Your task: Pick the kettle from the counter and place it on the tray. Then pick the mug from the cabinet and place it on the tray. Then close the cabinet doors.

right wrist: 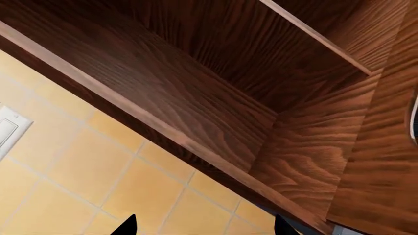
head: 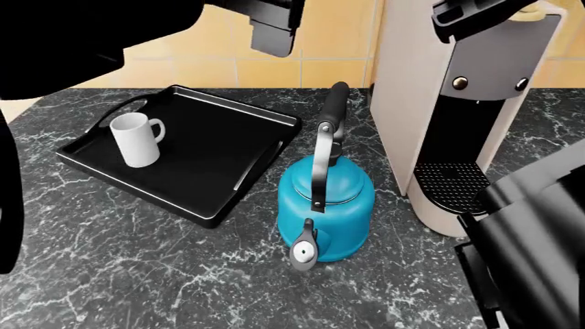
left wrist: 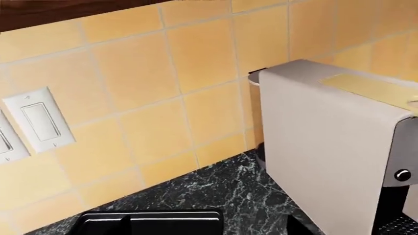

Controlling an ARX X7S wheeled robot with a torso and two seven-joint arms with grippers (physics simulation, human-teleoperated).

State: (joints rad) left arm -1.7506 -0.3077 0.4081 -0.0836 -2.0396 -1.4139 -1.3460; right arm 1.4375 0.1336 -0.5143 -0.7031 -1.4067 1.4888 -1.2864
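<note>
Kettle (head: 325,202) on counter (head: 137,260); grippers apparently cut off.

A home kitchen here: a dark marble counter (head: 137,274) runs under a wall of yellow tiles (left wrist: 150,98), with white light switches (left wrist: 39,120) set into them. On the counter stand a beige coffee machine (head: 439,123), a blue kettle (head: 327,205) and a tray (head: 215,147) holding a mug (head: 135,140). Above, a dark wood cabinet (right wrist: 228,98) hangs open, its shelf bare.
</note>
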